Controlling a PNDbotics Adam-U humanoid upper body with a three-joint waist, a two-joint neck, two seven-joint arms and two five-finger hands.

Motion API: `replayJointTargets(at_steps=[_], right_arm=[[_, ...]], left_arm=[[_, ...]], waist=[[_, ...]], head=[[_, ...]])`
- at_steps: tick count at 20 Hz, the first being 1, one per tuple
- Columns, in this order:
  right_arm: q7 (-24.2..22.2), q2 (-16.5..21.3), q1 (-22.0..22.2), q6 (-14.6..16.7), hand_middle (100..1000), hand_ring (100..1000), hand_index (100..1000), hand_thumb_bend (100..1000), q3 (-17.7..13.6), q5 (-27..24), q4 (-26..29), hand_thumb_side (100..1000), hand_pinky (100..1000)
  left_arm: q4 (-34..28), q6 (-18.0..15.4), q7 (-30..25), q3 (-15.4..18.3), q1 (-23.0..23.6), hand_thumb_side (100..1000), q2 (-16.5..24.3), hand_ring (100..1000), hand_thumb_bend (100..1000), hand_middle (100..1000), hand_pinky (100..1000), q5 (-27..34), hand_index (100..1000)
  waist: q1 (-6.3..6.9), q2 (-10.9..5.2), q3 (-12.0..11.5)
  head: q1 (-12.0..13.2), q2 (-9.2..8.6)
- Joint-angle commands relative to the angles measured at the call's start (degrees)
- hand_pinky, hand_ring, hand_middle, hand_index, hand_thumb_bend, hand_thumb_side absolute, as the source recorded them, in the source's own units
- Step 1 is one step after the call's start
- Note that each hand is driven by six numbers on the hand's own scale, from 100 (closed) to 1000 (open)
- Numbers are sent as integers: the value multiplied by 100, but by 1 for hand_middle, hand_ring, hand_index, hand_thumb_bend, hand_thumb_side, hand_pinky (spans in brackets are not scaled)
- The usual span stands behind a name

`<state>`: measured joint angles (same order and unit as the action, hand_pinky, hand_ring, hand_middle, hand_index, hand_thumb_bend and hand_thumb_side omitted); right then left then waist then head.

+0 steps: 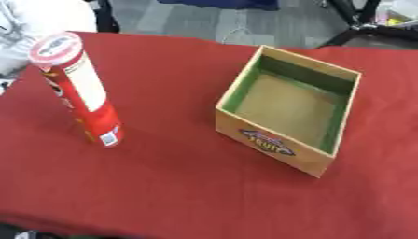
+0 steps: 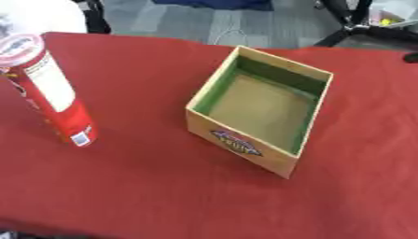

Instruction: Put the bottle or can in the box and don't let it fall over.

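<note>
A tall red can [image 1: 81,91] with a white label and a pale lid stands upright on the red tablecloth at the left. To its right sits an open wooden box [image 1: 326,161], turned at an angle, with green inner walls, a bare brown floor and a dark logo on its near side. Nothing lies inside the box. A stretch of bare cloth separates can and box. Neither of my hands shows in either view.
The red tablecloth [image 1: 179,186] covers the whole table; its far edge runs along the top, with grey floor behind. Black chair legs [image 1: 359,28] stand beyond the far right corner. Something white [image 1: 41,16] sits past the far left corner.
</note>
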<state>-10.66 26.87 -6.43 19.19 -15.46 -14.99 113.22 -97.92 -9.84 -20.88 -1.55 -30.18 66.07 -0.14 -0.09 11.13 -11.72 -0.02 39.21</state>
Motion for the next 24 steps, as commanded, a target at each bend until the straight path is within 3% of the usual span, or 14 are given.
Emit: replayJointTargets(at_steps=[1, 8, 18, 24], right_arm=[[-11, 111, -19, -28, 829, 721, 947, 100, -9, -73, 137, 664, 1000], [62, 78, -21, -169, 800, 706, 922, 100, 4, -43, 137, 642, 994], [-9, -1, 29, -162, 800, 704, 925, 100, 19, 36, 137, 642, 998], [-62, -2, 34, -160, 801, 703, 926, 100, 43, 69, 137, 641, 1000]], left_arm=[[-125, -22, -161, 24, 38, 909, 270, 884, 100, 851, 859, 60, 878], [-517, 1, -438, -114, 210, 952, 359, 891, 100, 855, 888, 192, 879], [-892, 205, -847, -307, 118, 972, 433, 914, 100, 879, 990, 110, 894], [-840, 290, -974, -435, -80, 953, 400, 951, 102, 913, 1000, -115, 912]], waist=[[18, -170, 1], [-7, -278, 88], [-55, -191, 246], [-56, -159, 251]], head=[[65, 62], [-43, -9], [-184, -94], [-198, -77]])
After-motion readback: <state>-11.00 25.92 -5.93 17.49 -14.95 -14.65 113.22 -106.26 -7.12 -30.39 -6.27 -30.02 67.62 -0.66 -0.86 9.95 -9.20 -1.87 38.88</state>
